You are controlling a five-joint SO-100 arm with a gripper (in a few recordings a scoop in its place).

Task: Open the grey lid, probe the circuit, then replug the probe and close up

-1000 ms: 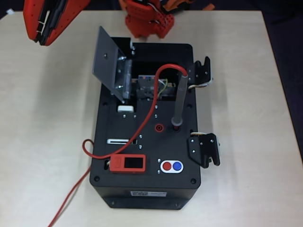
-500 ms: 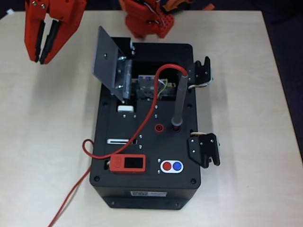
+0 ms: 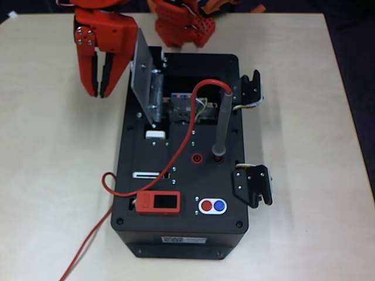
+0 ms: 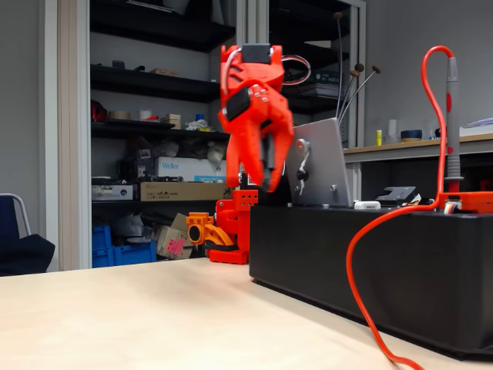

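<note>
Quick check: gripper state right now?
Gripper: open, holding nothing, fingers slightly apart just left of the raised grey lid in the overhead view.

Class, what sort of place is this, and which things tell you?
Probably an electronics lab or workshop: storage shelves stacked with boxes, a benchtop, and a robot arm's gripper beside a wired test box.

overhead view | box [image 3: 152, 234] sits mid-table [image 3: 47, 175] | lid [image 3: 143, 73] stands raised on the box's upper-left part, circuit [image 3: 187, 108] in the recess right of it | probe [image 3: 222, 120] upright in a socket right of the circuit | my gripper [image 3: 98, 91] just left of the lid, above the table
</note>
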